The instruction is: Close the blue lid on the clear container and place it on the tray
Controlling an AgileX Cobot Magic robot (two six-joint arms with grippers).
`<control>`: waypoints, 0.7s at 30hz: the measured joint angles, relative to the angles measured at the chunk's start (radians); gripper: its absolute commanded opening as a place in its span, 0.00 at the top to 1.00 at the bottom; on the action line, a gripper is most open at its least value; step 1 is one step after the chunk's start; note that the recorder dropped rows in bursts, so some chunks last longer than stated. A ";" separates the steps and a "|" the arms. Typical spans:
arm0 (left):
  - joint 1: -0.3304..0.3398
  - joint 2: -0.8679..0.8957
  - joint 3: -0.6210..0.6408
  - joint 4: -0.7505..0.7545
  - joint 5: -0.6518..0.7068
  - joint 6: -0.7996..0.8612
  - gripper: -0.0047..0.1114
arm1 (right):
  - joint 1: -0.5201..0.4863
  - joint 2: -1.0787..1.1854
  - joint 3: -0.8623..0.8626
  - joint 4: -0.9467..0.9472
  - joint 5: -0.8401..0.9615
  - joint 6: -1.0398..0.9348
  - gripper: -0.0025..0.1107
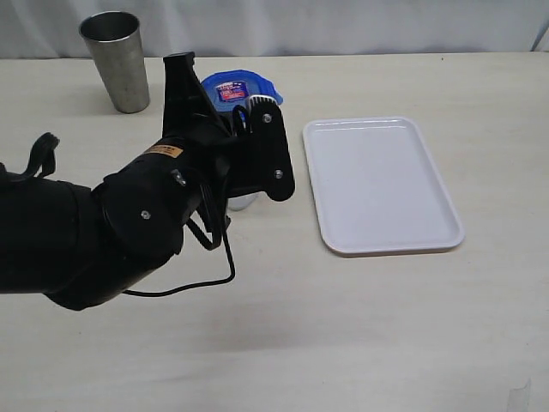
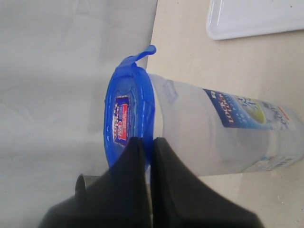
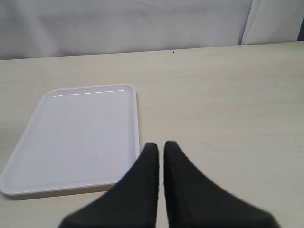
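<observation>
- Left gripper (image 2: 147,142): jaws closed to a thin slit, tips against the rim of the blue lid (image 2: 128,114); one flap sticks out.
- Blue lid sits on the clear container (image 2: 209,133), upright on the table (image 1: 343,326), beside the tray (image 1: 382,184), not on it.
- Right gripper (image 3: 160,145): jaws together, empty, near a tray corner.

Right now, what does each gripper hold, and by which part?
Right gripper: nothing. Left gripper: shut at the rim of the blue lid; a pinch cannot be told.
</observation>
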 measured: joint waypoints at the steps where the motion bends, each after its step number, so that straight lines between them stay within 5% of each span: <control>1: 0.000 0.000 0.000 0.002 0.000 0.000 0.96 | 0.000 0.000 0.000 0.000 0.000 0.000 0.94; 21: 0.000 0.000 0.000 0.005 0.021 0.000 0.96 | 0.000 0.000 0.000 0.000 0.000 0.000 0.94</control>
